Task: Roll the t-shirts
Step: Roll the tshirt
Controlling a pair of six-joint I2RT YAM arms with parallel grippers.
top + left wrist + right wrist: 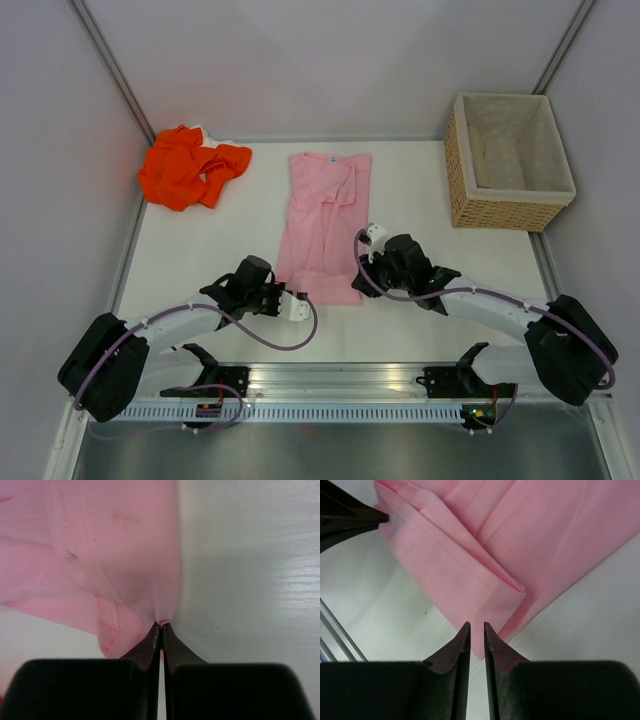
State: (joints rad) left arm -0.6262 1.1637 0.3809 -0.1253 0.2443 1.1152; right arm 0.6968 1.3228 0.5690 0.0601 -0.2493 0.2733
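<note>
Left wrist: your left hand (160, 625) pinches the pink shirt (100, 555); right hand (476, 625) narrow at its hem, grip unclear.

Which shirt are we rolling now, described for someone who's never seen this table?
On the white table, look midway between the wicker basket at far right and the crumpled orange t-shirt at far left. The pink t-shirt lies there, the only one folded flat into a long strip.
</note>
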